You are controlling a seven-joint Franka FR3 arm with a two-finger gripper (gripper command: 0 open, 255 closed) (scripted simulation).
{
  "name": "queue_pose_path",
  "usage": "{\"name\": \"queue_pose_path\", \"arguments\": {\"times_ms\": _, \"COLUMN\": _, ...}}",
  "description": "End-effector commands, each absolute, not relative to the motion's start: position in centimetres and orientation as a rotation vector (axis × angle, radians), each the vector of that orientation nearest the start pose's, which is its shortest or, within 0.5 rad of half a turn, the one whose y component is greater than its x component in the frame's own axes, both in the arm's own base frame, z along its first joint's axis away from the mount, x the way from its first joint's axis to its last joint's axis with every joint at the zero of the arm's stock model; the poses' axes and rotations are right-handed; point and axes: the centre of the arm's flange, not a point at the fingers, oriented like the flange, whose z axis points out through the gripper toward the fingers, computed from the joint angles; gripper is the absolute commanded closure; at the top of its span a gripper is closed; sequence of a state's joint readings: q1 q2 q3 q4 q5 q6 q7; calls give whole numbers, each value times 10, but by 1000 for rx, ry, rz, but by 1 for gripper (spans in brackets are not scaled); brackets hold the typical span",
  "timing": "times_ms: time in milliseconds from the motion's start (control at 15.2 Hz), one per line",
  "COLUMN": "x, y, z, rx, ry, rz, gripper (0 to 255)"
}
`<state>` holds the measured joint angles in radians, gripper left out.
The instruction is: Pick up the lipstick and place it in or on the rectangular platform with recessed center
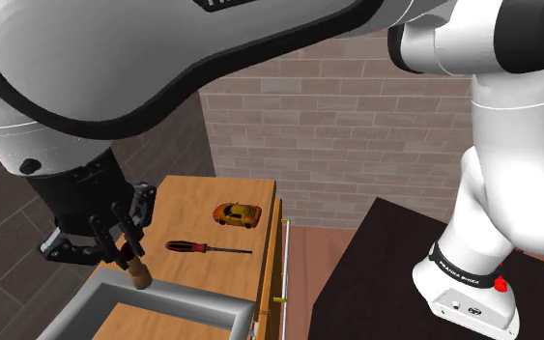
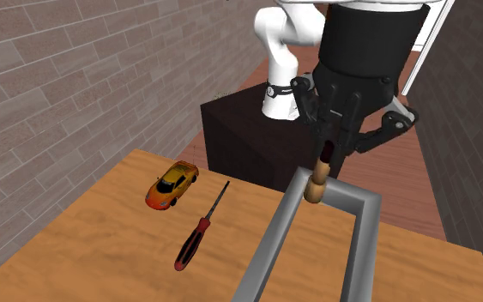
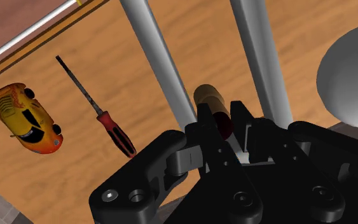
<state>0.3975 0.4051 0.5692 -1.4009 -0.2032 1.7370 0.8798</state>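
The arm reaches down over the wooden worktop [image 1: 192, 198] [image 2: 102, 240] [image 3: 133, 89] with its black pincer [image 1: 132, 256] [image 2: 323, 159] [image 3: 225, 127] clenched on the lipstick [image 1: 140, 275] [image 2: 316, 187] [image 3: 209, 102]. The fingers clasp the dark red end, and the tan, brownish barrel sticks out below them, pointing down and only slightly tilted. The lipstick is off the worktop, carried right at the grey rim of the rectangular platform [image 1: 178, 293] [image 2: 351, 196] [image 3: 152, 51]. In the shoulder view its lower tip sits at the rim's far edge; in the second exterior view it hangs over one short side, close to a corner. From where I look I cannot tell whether the tip touches the rim or hangs just above it. Inside the grey border the sunken middle looks wood-coloured, like the worktop around it.

Beside the platform lies a screwdriver [image 1: 202, 248] [image 2: 198, 232] [image 3: 110, 127] with a red and black handle, flat on the wood, its thin shaft pointing away from the handle. Just beyond it stands an orange and yellow toy car [image 1: 238, 213] [image 2: 172, 185] [image 3: 25, 118] on its wheels, apart from the screwdriver and well apart from the platform. The dark stand [image 1: 395, 261] [image 2: 239, 137] with the arm's white base is next to the worktop, and a brick wall [image 1: 357, 126] [image 2: 59, 86] runs behind all of it
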Motion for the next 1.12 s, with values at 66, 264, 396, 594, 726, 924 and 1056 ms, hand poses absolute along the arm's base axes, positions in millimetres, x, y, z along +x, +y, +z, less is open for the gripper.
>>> {"name": "queue_pose_path", "arguments": {"times_ms": 66, "x": 447, "y": 536, "z": 506, "rx": -3137, "ry": -130, "rz": 23, "gripper": 255}}
{"name": "queue_pose_path", "arguments": {"times_ms": 264, "x": 447, "y": 536, "z": 491, "rx": -3137, "ry": -130, "rz": 23, "gripper": 255}}
{"name": "queue_pose_path", "arguments": {"times_ms": 396, "x": 447, "y": 536, "z": 480, "rx": -3137, "ry": -130, "rz": 23, "gripper": 255}}
{"name": "queue_pose_path", "arguments": {"times_ms": 594, "x": 447, "y": 536, "z": 464, "rx": -3137, "ry": -130, "rz": 23, "gripper": 255}}
{"name": "queue_pose_path", "arguments": {"times_ms": 726, "x": 447, "y": 536, "z": 454, "rx": -3137, "ry": -130, "rz": 23, "gripper": 255}}
{"name": "queue_pose_path", "arguments": {"times_ms": 924, "x": 447, "y": 536, "z": 438, "rx": -3137, "ry": -130, "rz": 23, "gripper": 255}}
{"name": "queue_pose_path", "arguments": {"times_ms": 1056, "x": 447, "y": 536, "z": 427, "rx": -3137, "ry": -130, "rz": 23, "gripper": 255}}
